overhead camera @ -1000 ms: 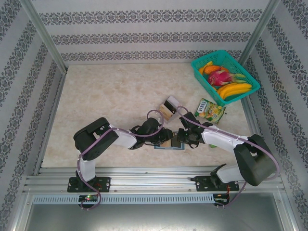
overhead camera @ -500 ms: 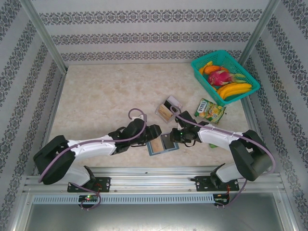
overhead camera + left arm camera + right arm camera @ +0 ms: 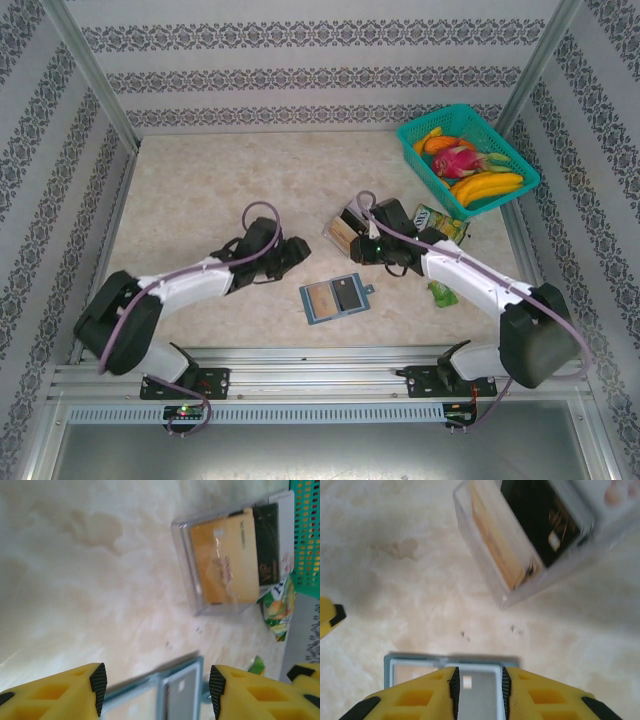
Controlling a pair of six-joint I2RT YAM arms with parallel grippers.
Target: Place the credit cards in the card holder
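Free table point(image 3: 220, 190) left; tray point(image 3: 342, 228), probably packet point(image 3: 447, 226), right

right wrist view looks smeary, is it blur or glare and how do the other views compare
Right wrist view: motion-like blur smears the clear shallow plastic tray and the black plastic card in it. Left wrist view: softer focus, glare patches over the tan-gold plastic card. Top external view: sharp, evenly lit.

A beige marbled tabletop point(image 3: 220, 180) is recorded. Laid directly on it are an opened card holder point(image 3: 309, 305) near the front edge, a clear tray point(image 3: 189, 565) behind it, a snack packet point(image 3: 445, 225) and a teal basket point(image 3: 428, 168) at the far right.
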